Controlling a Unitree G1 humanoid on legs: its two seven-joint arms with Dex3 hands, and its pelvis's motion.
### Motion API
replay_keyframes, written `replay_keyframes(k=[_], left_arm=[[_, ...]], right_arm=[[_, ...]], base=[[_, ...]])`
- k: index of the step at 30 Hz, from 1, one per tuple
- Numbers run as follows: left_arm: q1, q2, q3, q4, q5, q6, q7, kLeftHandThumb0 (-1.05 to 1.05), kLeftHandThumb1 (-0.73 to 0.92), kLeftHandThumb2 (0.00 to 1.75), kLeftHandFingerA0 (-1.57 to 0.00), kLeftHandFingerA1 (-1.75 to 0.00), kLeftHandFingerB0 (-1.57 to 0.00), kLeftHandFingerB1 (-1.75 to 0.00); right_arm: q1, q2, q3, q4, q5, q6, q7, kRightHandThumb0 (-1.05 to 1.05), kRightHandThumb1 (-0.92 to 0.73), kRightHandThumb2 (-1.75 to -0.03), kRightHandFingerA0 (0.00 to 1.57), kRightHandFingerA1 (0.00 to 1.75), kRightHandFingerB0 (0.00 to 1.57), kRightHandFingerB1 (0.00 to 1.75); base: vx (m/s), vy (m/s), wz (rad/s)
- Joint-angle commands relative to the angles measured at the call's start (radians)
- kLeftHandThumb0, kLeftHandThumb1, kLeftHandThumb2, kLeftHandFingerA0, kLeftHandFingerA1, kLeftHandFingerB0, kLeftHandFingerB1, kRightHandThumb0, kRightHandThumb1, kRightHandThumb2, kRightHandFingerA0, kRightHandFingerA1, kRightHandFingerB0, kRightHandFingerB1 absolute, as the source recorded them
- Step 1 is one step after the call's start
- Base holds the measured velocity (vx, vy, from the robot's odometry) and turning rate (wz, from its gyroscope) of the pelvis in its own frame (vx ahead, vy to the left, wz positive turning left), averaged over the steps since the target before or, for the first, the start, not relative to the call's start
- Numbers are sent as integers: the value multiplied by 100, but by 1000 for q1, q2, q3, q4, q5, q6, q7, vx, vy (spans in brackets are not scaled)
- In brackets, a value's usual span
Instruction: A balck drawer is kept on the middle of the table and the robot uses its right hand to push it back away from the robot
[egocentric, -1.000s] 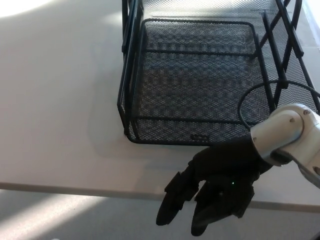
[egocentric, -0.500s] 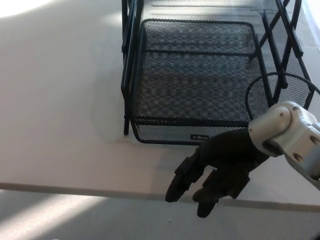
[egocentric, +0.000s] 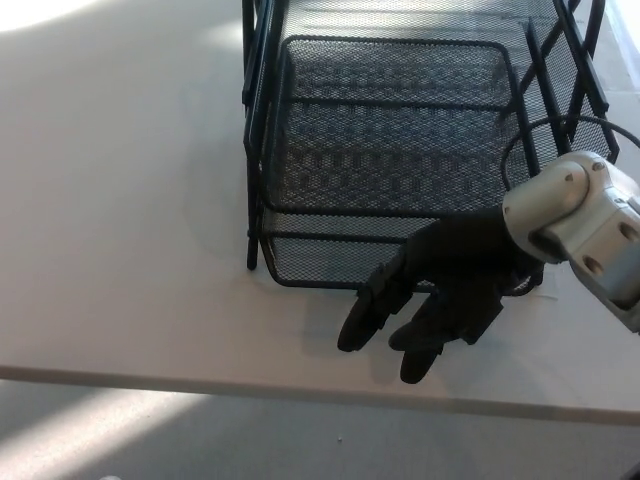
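While long axis runs away | drawer (egocentric: 390, 150) front nearest | right robot hand (egocentric: 440, 290) fingers apart

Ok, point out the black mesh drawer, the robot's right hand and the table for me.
black mesh drawer (egocentric: 390, 150), head view, on its mesh floor.
right hand (egocentric: 450, 290), head view, on the back of the hand.
table (egocentric: 120, 220), head view, on bare white top left of the drawer.

I am looking through one camera only, on the robot's head, and it is pointing steeply down at the near part of the table (egocentric: 120, 200). It is sitting close: the wire drawer (egocentric: 400, 150) is running off the top edge, the right hand (egocentric: 440, 295) is entering from the right, and floor is showing beneath the table's near edge.
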Motion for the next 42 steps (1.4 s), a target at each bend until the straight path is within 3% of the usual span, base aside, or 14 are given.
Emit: replay_keyframes(k=[1,13,24,29,35,42], left_arm=[[5,16,1,9,13,-4,4,-57,71,63,-48,-38,-32,-32],[9,21,1,1,12,-7,-4,-57,72,62,-46,-38,-30,-32],[5,21,1,3,11,-5,-8,-57,73,62,-43,-37,-29,-31],[5,21,0,2,11,-7,-8,-57,72,62,-42,-37,-28,-31],[7,20,2,-2,8,-6,-12,-59,72,63,-45,-37,-30,-32],[4,23,-1,-1,13,-7,-5,-58,72,63,-45,-37,-29,-31]], right_arm=[[-50,20,-25,63,-37,-37,32,-56,-72,-62,50,41,33,35],[7,30,-53,74,-60,-81,34,-56,-71,-63,52,41,35,35],[134,-78,-37,-550,10,96,129,-57,-74,-63,42,40,28,32],[149,-106,-62,-754,70,126,156,-57,-77,-64,41,40,27,31],[179,-138,-113,-928,138,182,158,-56,-78,-64,43,40,27,31],[399,-220,-303,-996,241,145,126,-55,-78,-63,46,40,28,32]], base=[[0,0,0],[0,0,0],[0,0,0],[0,0,0],[0,0,0],[0,0,0]])
